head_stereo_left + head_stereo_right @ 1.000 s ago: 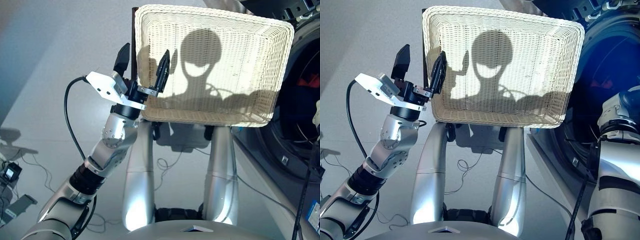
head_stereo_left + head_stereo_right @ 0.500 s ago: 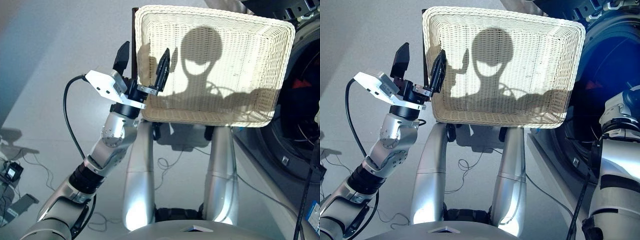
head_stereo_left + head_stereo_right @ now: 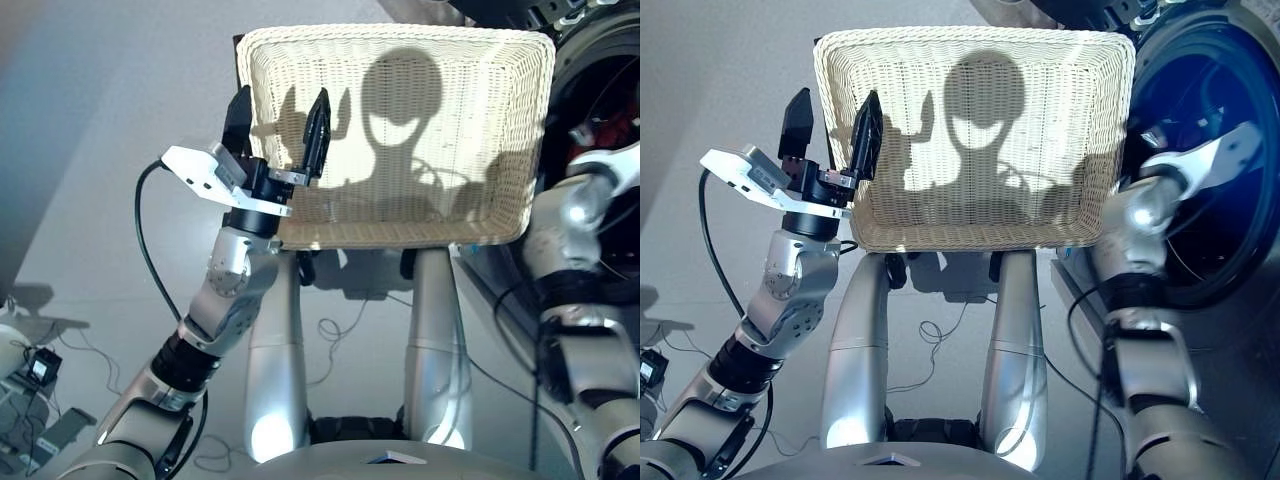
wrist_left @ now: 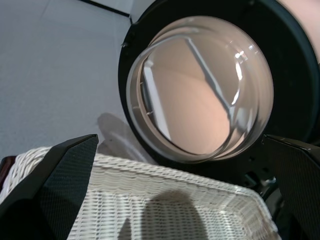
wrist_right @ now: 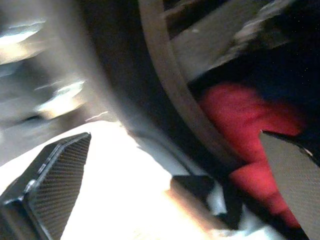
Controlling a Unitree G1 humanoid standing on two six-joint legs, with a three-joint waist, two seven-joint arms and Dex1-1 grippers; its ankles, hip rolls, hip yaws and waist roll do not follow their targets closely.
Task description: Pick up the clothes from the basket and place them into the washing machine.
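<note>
The washing machine stands at the robot's right, porthole open, an orange-red bundle already inside. The basket sits just beside it, showing no clothes, so loading looks finished. The left gripper hovers at the basket's left rim, jaws apart and empty; the right gripper's jaws are spread, empty, facing the drum.

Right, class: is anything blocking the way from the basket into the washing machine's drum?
Nothing visible does. The washing machine has its porthole open beside the basket, and only the robot's right arm extends toward it. The basket shows no clothes. An orange-red cloth lies inside the drum.
</note>
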